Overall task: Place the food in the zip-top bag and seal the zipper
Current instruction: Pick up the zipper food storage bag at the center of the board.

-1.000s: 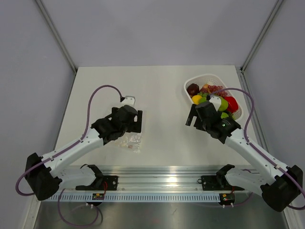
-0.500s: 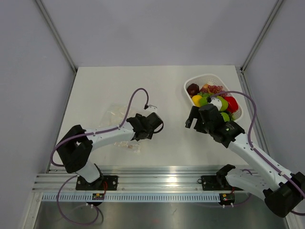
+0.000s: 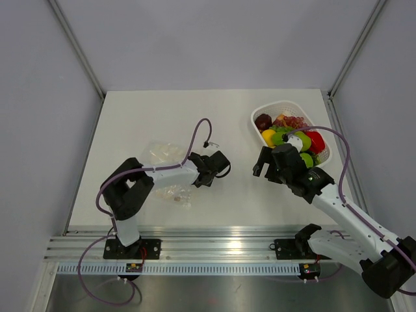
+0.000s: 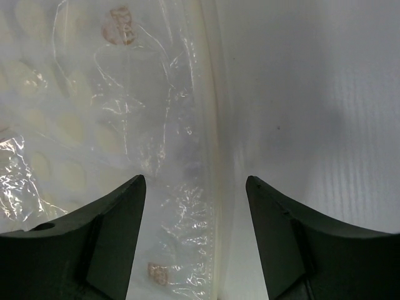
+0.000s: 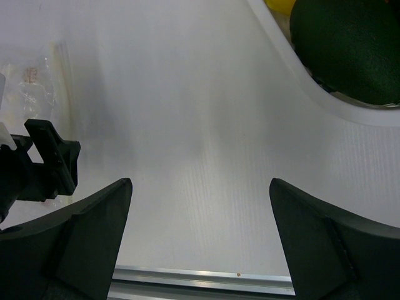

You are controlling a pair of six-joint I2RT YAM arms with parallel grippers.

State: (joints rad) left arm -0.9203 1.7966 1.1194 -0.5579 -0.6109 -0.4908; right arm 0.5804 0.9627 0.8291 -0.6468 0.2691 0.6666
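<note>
The small clear crinkly zip-top bag (image 3: 170,156) lies flat on the white surface (image 3: 227,117), left of centre. The left pincer (image 3: 207,173) is spread and empty, positioned over the bag's right edge; that edge runs between its fingers (image 4: 112,237). The glossy toy fruits and vegetables (image 3: 315,140), green, yellow, red and dark purple, sit in the white lattice plastic basket (image 3: 276,105) at the far right. The right pincer (image 3: 262,164) is spread and empty above bare surface, near the basket's near-left corner.

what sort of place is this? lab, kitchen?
Most likely a lab robot cell: plain white table boxed in by grey panels, left arm and right arm bolted to an aluminium rail, toy food in a white basket.
</note>
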